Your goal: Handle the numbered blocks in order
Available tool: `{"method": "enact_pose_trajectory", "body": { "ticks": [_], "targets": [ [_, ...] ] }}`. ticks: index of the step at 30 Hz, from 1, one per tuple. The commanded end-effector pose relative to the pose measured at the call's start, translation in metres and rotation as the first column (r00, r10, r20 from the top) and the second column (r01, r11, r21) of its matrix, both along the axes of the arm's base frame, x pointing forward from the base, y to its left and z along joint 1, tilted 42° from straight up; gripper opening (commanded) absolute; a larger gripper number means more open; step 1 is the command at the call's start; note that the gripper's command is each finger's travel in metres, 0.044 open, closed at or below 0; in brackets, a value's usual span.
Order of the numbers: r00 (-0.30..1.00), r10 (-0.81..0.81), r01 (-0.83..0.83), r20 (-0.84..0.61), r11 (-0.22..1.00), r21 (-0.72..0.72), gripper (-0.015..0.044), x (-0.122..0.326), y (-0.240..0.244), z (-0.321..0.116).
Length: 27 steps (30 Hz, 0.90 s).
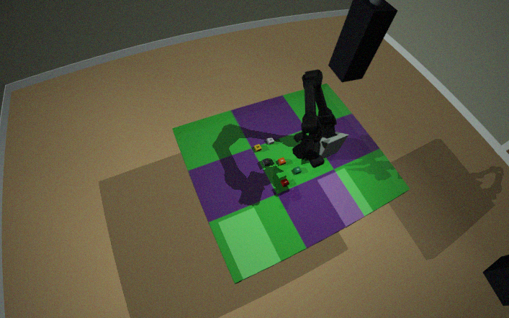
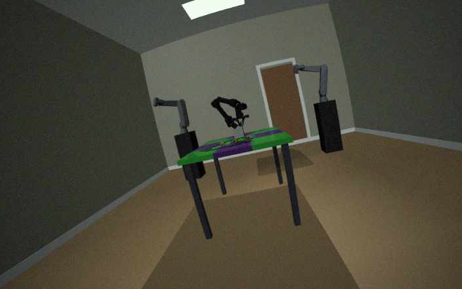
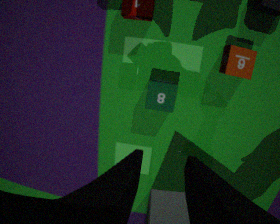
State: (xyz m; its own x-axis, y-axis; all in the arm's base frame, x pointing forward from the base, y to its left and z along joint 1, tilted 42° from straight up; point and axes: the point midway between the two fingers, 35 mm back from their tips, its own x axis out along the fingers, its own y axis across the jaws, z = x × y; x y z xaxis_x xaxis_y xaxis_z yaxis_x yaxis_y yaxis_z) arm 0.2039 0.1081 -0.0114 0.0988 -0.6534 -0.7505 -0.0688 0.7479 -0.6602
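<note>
Gripper (image 1: 307, 150) (image 2: 240, 121) (image 3: 164, 160) is empty, fingers slightly apart; orange block (image 1: 281, 161) (image 2: 236, 140) (image 3: 239, 62), probably next imo, sits up and right of the fingertips in wrist view

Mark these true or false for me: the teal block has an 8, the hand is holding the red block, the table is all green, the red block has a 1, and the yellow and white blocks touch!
1. The teal block has an 8. True.
2. The hand is holding the red block. False: nothing is between its fingers.
3. The table is all green. False: it's green and purple.
4. The red block has a 1. True.
5. The yellow block touches the white block. False: there's a gap.
</note>
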Motion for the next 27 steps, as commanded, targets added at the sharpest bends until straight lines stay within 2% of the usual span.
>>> {"method": "enact_pose_trajectory", "body": {
  "ticks": [1, 6, 12, 16, 21, 23, 27],
  "targets": [
    [1.000, -0.007, 0.008, -0.008, 1.000, 0.026, 0.0120, 0.020, -0.003, 0.011],
    [1.000, -0.001, 0.001, -0.007, 0.998, 0.059, 0.0120, 0.089, -0.036, 0.057],
    [1.000, 0.001, -0.002, 0.009, 1.000, 0.026, 0.0120, 0.147, -0.103, 0.117],
    [1.000, -0.006, 0.006, 0.011, 1.000, -0.007, 0.0120, 0.163, -0.143, 0.149],
    [1.000, -0.006, 0.006, 0.011, 1.000, -0.008, 0.0120, 0.163, -0.144, 0.150],
    [1.000, -0.006, 0.006, 0.011, 1.000, -0.007, 0.0172, 0.165, -0.151, 0.142],
    [1.000, -0.006, 0.006, 0.012, 1.000, -0.010, 0.0278, 0.171, -0.191, 0.098]
  ]
}}
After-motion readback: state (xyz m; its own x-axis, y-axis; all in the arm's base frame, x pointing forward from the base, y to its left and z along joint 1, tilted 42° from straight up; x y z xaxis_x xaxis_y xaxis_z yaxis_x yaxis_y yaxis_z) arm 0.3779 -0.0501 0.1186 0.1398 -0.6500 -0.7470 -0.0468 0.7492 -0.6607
